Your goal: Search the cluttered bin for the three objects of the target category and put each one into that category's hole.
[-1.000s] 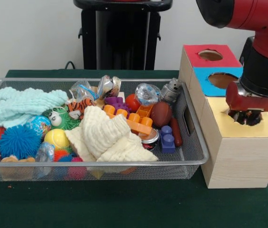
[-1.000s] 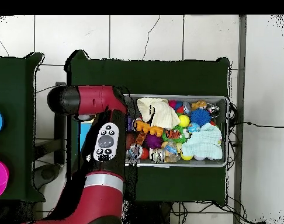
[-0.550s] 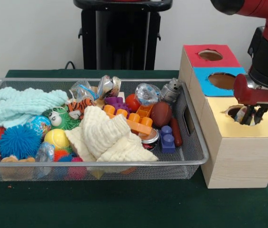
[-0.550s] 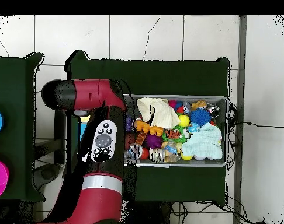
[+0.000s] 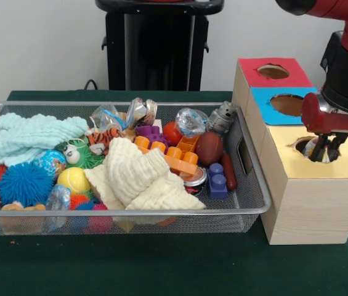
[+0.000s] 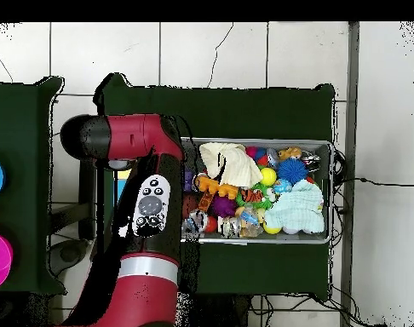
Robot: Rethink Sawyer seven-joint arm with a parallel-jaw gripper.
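My gripper (image 5: 325, 150) reaches down into the round hole (image 5: 305, 148) in the yellow-topped box (image 5: 309, 191), at the right of the front view. Its fingers (image 5: 334, 145) stand slightly apart, closed on a pale, shiny object (image 5: 312, 146) that shows inside the hole. The wire bin (image 5: 247, 213) to the left holds a cream cloth (image 5: 140, 179), a mint cloth (image 5: 32, 135), an orange block (image 5: 170, 157), a brown football (image 5: 209, 148), balls and crinkly wrappers (image 5: 191, 120). From overhead, my arm (image 6: 151, 213) covers the boxes and hides the gripper.
Behind the yellow box stand a blue-topped box (image 5: 266, 102) and a red-topped box (image 5: 250, 68), each with a round hole. The bin (image 6: 330, 196) lies right of my arm in the overhead view. Green cloth covers the table (image 5: 161, 265).
A second ago the gripper sat low in the yellow box's hole. It has lifted a little, and a pale object now shows in the hole. Little moved in the last half second.
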